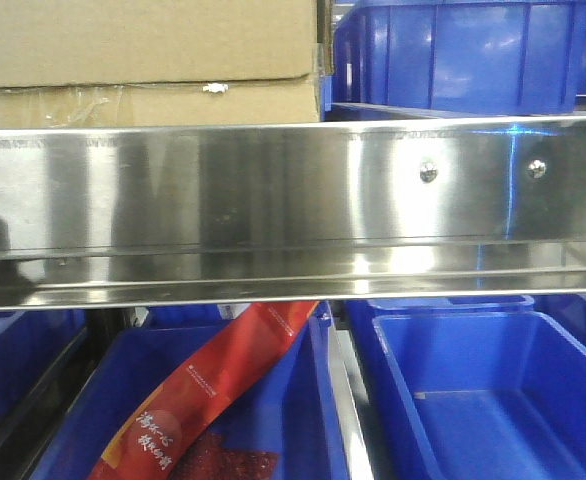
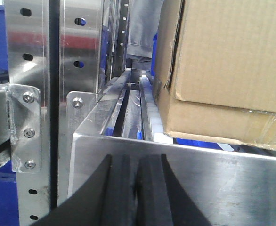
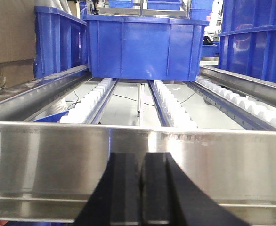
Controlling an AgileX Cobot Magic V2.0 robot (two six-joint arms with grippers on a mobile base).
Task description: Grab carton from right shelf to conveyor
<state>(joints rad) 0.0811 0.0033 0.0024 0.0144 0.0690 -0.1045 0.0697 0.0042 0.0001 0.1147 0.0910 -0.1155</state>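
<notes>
Carton (image 1: 143,60) is seen on right shelf (image 1: 273,200), top L behind the steel rail; both grippers are held low at the rail.

Front view only: the lower tier is shown, w/ a red packet (image 1: 203,400) laid slantwise in the lower L bin (image 1: 283,410); in the lower R bin (image 1: 453,318) only its blue floor is shown. L wrist view: the carton's corner is seen resting on white rollers (image 2: 152,117) just past the rail; L gripper (image 2: 137,193) pads are pressed together, nothing btwn. R wrist view: an upper blue bin (image 3: 145,47) is seen further back on the roller lanes, contents hidden, carton at far L edge; R gripper (image 3: 142,193) is likewise closed on nothing.
</notes>
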